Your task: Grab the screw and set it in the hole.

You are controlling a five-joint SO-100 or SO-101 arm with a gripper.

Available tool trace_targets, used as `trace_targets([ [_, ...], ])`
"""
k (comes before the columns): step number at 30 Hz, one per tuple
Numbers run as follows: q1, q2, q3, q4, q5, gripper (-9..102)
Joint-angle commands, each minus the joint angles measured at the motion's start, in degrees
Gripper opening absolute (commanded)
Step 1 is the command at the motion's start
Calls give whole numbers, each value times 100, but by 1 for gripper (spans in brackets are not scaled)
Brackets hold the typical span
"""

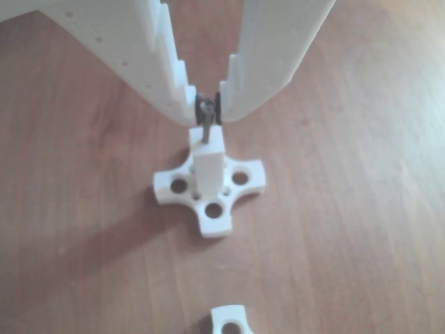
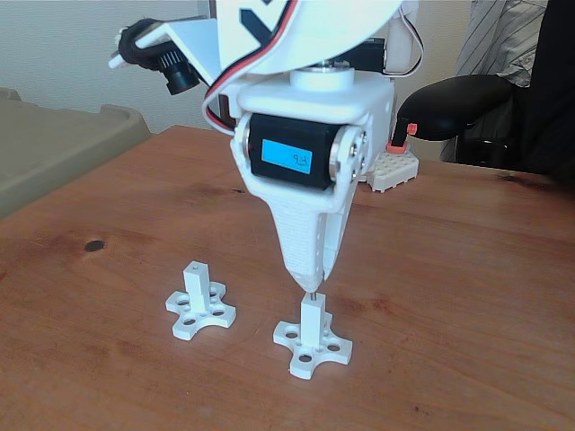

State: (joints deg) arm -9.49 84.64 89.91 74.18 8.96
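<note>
Looks like an office or home workroom: wooden table point(image 2: 467, 269), a black chair armrest point(image 2: 454, 99) far right, a striped sleeve point(image 2: 499, 36) behind it, plain wall point(image 2: 54, 45).

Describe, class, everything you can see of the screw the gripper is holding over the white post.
The screw is a thin, dull silvery metal pin with a slightly wider head. It stands upright, head uppermost, pinched at the head between the tips of the white gripper. Its shank runs straight down to the top face of the white post, where its lower end meets the hole; how deep it sits cannot be told. In the fixed view it shows as a short sliver.
</note>
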Motion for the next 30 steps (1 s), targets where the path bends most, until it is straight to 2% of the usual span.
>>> trace_targets([
  [1,-35,211,-114,62,26,2],
  [30,-35,343,-158,334,44,7],
])
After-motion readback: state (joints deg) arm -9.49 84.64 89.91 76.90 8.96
